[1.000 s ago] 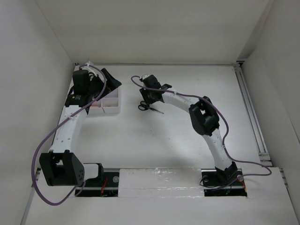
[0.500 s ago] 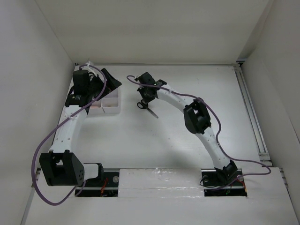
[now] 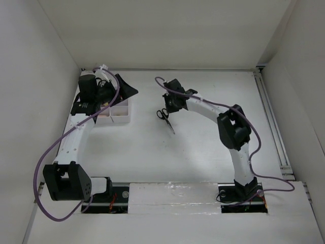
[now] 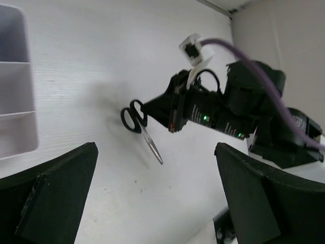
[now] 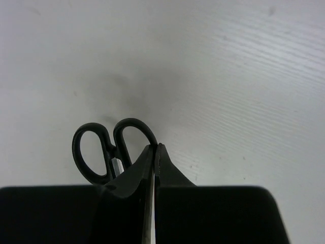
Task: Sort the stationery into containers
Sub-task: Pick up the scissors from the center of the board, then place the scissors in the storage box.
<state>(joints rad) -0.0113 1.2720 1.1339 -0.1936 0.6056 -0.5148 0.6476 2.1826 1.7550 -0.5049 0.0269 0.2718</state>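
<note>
While the right gripper (image 5: 154,148) has its 2 fingers pressed almost flat together, the rim of 1 handle loop of the black-handled scissors (image 4: 148,141) disappears into the seam between them, so I judge it is pinching the scissors by that loop. The shadow on the table (image 3: 203,152) beside the scissors suggests they hang clear of the surface, though I cannot be sure the blade tip is off it.

In the top view the scissors sit near the middle of the table. Their handles are on the far side at the fingertips, and their blades slant toward the near edge and slightly to the right. The long axis therefore points away from the white organiser tray (image 3: 122,121), which stands well apart on the robot's left, near the far-left corner.

The left gripper (image 3: 114,91) hovers over that tray with its fingers spread wide and nothing between them. It is the arm nearer the tray, but the right arm has the load.

The coming move most likely calls for a carry leftward across the table. Because the blades trail sideways, they may need turning to fit 1 square compartment.
</note>
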